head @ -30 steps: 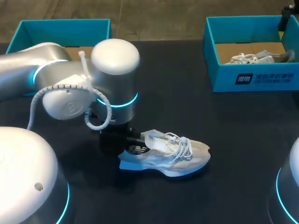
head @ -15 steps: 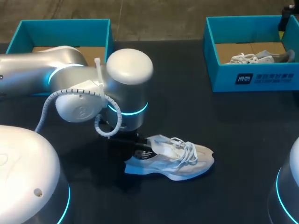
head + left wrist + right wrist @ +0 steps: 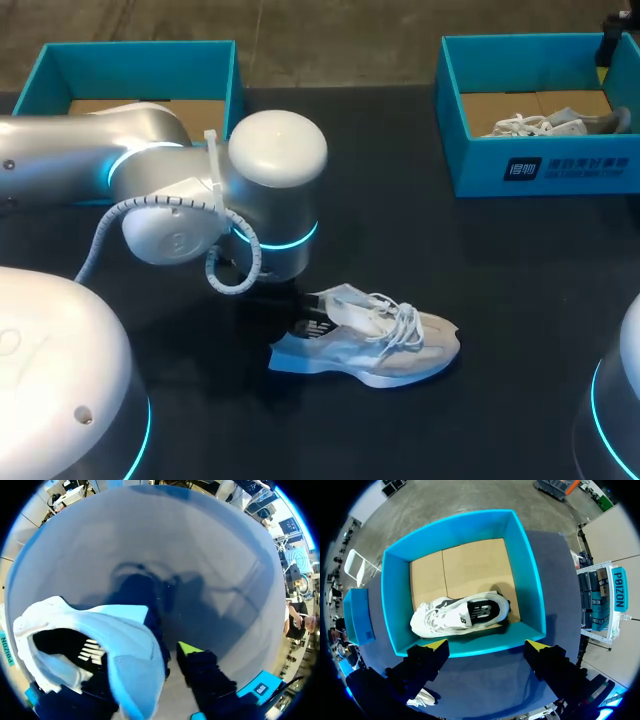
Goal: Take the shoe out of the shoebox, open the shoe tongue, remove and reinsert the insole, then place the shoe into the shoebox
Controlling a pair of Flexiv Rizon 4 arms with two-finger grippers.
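One dark table [image 3: 400, 230] carries everything. The left arm [image 3: 150, 170], the bulkiest thing on it, comes in from 9 o'clock and ends in a thick wrist just short of the middle. Two teal boxes sit at the far edge: the left box [image 3: 225, 75] at 10 o'clock, partly behind the arm, and the right box [image 3: 540, 165] at 2 o'clock, with a second shoe [image 3: 545, 122] lying in it.

The shoe [image 3: 375, 345] lies on its sole on the table at about 6 o'clock from the middle, well apart from both boxes. Its toe points to 3 o'clock and its heel is tucked under the left wrist.

Over the last second the left arm has swung toward 3 o'clock and the shoe has slid the same way with it. In the last half-second both have barely moved. That suggests the shoe is now set where the work on it will be done, with the tongue and insole steps not yet begun.

The left gripper [image 3: 150, 660] is at the shoe's heel opening, with white upper right against it. It is opening to let go of the shoe. The right gripper [image 3: 487, 645] hangs wide open and empty above the right box.
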